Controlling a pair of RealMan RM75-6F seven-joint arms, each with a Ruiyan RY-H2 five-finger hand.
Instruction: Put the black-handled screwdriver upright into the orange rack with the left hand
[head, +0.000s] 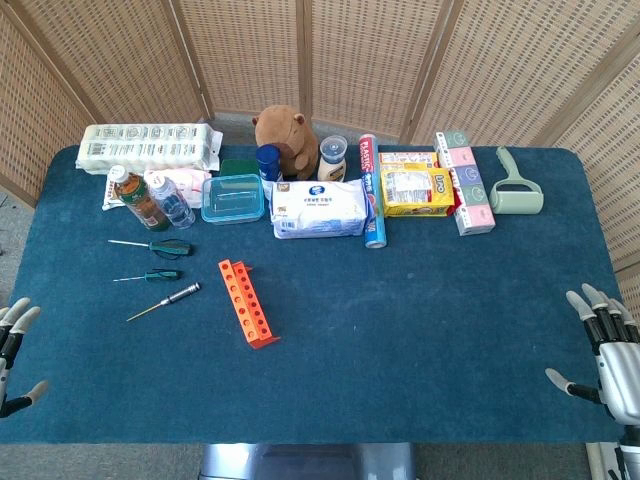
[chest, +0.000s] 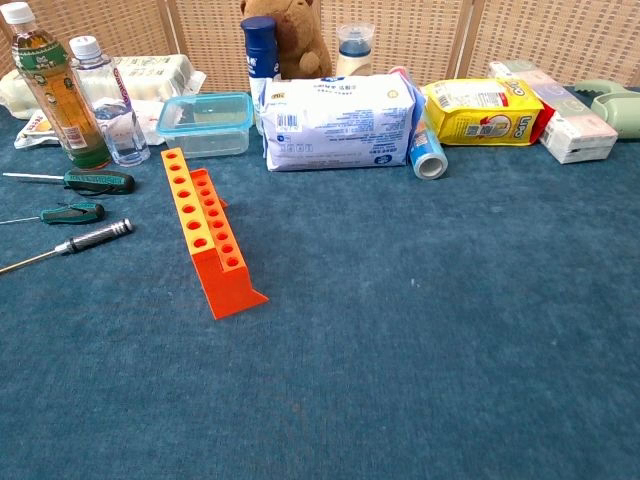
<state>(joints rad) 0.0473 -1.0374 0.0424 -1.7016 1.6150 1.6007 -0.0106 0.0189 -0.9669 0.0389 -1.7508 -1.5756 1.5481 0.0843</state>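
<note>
The black-handled screwdriver (head: 166, 300) (chest: 72, 242) lies flat on the blue table, handle toward the rack and tip pointing front-left. The orange rack (head: 248, 302) (chest: 206, 232), a stepped strip with several holes, stands just right of it, nothing in its holes. My left hand (head: 13, 352) hovers at the table's front-left edge, fingers spread and holding nothing, well short of the screwdriver. My right hand (head: 603, 345) is at the front-right edge, fingers also spread and empty. Neither hand shows in the chest view.
Two green-handled screwdrivers (head: 158, 246) (head: 154, 276) lie behind the black one. Further back stand two bottles (chest: 70, 90), a clear lidded box (chest: 205, 122), a wipes pack (chest: 338, 122), a yellow packet (chest: 480, 108), a plush toy (head: 285, 140) and a lint roller (head: 515, 185).
</note>
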